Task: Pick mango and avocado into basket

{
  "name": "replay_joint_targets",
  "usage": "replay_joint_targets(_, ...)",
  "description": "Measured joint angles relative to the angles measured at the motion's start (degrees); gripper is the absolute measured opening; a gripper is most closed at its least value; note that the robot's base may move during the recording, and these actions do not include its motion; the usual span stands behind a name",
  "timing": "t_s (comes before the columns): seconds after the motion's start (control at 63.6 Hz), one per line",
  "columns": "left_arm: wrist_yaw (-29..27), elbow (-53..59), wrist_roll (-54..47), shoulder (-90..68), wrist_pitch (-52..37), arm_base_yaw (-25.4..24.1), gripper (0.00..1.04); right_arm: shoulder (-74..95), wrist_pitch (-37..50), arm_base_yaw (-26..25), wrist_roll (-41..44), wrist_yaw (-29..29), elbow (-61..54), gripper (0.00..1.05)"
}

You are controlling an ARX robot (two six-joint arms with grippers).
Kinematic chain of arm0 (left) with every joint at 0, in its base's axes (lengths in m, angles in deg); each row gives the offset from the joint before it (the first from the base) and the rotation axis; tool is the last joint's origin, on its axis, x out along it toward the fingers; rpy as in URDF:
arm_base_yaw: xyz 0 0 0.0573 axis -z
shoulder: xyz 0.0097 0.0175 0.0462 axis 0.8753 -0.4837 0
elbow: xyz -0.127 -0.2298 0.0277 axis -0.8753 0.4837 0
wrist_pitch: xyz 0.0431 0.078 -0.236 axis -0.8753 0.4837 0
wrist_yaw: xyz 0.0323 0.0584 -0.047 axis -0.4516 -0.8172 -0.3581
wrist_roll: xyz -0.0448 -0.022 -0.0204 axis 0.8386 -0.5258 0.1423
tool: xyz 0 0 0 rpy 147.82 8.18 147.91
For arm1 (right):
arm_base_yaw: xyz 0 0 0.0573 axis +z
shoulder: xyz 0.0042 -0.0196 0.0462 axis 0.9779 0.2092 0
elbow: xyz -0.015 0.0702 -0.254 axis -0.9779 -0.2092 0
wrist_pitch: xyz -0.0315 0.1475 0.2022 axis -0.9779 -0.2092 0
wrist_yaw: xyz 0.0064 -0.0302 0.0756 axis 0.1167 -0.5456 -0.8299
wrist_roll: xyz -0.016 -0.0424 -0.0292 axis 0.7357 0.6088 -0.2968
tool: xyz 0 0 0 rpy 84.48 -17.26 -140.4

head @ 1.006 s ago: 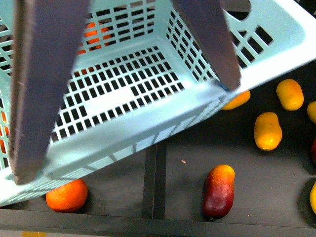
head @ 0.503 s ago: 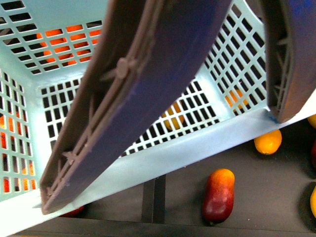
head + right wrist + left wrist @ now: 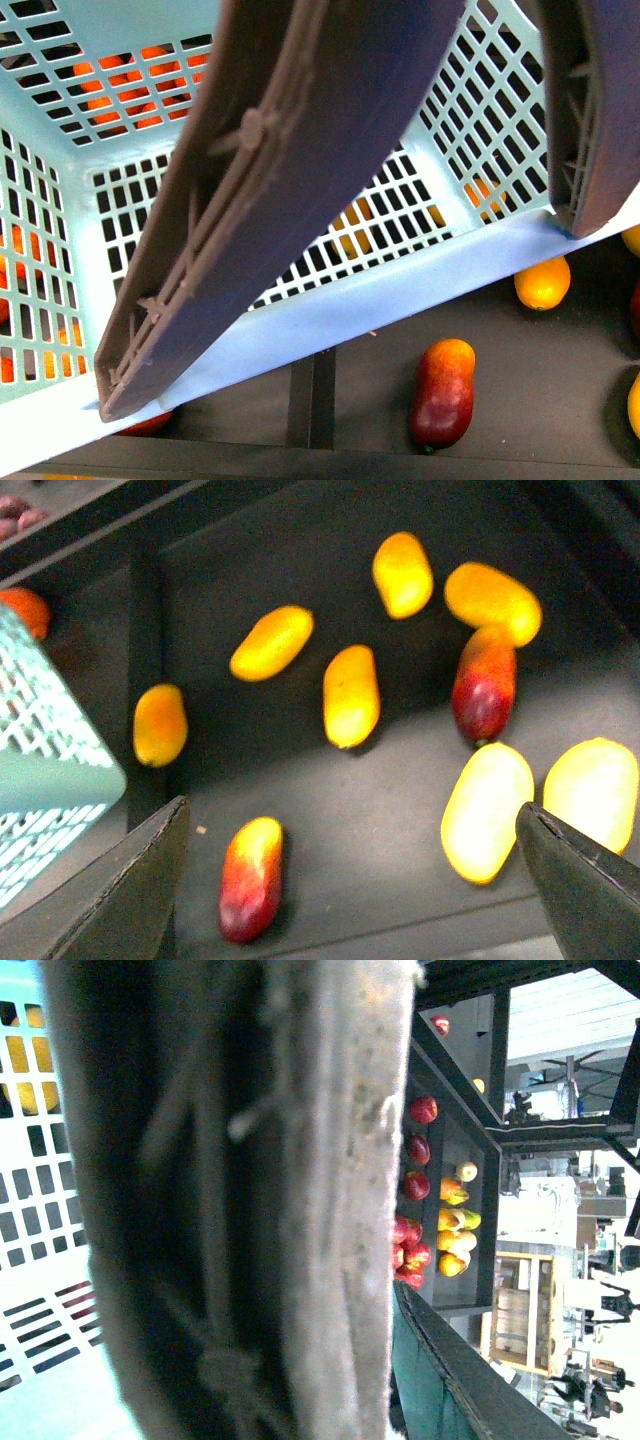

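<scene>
The right gripper [image 3: 350, 815] is seen spread wide — the red-and-yellow mango [image 3: 250, 878] lies below, between its fingers, long axis seemingly across the closing line; left gripper only partly seen.

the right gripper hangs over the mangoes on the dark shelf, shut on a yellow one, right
Not quite: the right gripper is open and holds nothing. The right wrist view shows its fingers wide apart, with the mangoes lying loose on the dark shelf below. It does hang over them.
</scene>
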Motion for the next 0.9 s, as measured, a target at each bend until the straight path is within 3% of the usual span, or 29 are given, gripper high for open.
replay_joint_targets(0.142, 0.07, 0.00, 0.07, 0.00, 0.00, 0.00, 0.27, 23.30, 16.04, -2.05, 6.51, 1.03, 5.97, 0.96)
replay_joint_targets(0.267, -0.04, 0.00, 0.04, 0.00, 0.00, 0.00, 0.27, 42.42, 22.88, -0.02, 10.64, 2.62, 13.20, 0.96)
replay_joint_targets(0.582, -0.02, 0.00, 0.04, 0.00, 0.00, 0.00, 0.27, 75.17, 22.16, 12.81, 8.63, 8.81, 34.23, 0.96)
replay_joint_targets(0.896, -0.04, 0.00, 0.04, 0.00, 0.00, 0.00, 0.27, 88.91, 16.65, 19.78, 0.83, 12.72, 49.86, 0.96)
